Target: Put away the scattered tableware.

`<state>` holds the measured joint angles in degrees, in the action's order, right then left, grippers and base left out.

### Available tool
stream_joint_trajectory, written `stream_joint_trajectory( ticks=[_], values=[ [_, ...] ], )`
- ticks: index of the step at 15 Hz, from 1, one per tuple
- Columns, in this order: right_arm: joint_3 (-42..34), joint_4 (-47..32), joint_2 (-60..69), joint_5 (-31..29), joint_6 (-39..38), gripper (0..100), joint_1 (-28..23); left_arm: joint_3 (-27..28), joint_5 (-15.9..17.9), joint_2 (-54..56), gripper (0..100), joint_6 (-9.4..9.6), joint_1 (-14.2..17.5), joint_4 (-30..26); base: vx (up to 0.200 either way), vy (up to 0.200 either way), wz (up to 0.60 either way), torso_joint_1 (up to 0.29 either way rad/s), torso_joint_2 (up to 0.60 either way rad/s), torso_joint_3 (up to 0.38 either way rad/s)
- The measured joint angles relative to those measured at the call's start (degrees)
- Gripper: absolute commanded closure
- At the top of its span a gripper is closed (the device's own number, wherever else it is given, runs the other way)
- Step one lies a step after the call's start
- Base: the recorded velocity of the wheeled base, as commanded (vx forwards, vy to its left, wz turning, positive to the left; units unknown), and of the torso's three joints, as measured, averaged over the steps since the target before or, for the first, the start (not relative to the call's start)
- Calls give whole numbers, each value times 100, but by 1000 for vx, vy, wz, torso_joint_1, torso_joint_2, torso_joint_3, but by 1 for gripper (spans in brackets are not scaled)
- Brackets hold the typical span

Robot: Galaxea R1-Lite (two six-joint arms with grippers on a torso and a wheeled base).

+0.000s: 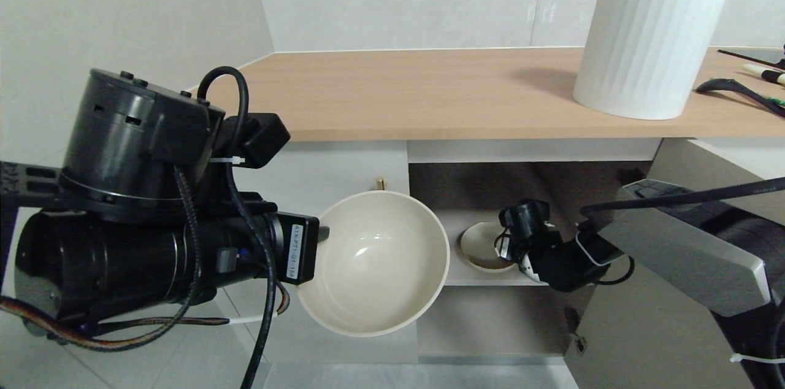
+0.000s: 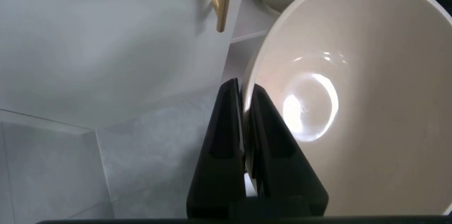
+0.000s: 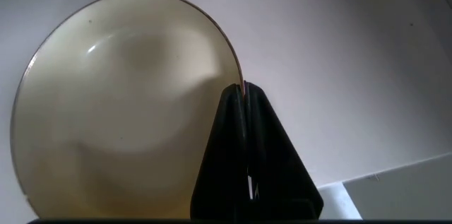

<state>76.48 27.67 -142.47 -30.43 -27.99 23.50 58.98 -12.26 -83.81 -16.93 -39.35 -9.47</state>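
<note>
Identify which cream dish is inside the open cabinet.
The small shallow cream plate, held by the right gripper at the cabinet shelf; the large deep cream bowl is outside, in the left gripper.

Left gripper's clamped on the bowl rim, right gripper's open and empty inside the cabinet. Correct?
Not quite. The right gripper is not open and empty: the right wrist view shows it shut on the rim of a small plate. The rest holds: the left gripper is clamped on the bowl rim, and the right one is inside the cabinet.
</note>
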Motion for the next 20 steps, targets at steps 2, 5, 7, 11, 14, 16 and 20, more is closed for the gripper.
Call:
stream_joint_trajectory(
  ticks=[2,5,7,11,14,16,20],
  values=[
    [44,7,-41,-11,-11,100,-16,0,-2,0,100,0,-1,0,0,0,0,0,0,0],
    [55,16,-52,-17,-28,0,-9,0,-2,0,100,0,-1,0,0,0,0,0,0,0],
    [41,21,-52,-17,-30,0,-9,0,-2,0,100,-1,-1,-2,0,0,0,0,0,0],
    [-57,29,44,-15,-41,0,4,-13,-2,-48,100,0,-9,0,0,0,0,0,0,0],
    [-702,33,538,95,-129,0,119,-129,4,-274,100,0,-45,116,0,0,0,0,0,0],
    [-1189,24,956,271,-171,0,279,-190,0,-412,100,0,-91,184,0,0,0,0,0,0],
    [-2249,16,2048,635,133,0,584,-556,-262,-1098,100,44,-307,1275,0,0,0,0,0,0]
  ],
)
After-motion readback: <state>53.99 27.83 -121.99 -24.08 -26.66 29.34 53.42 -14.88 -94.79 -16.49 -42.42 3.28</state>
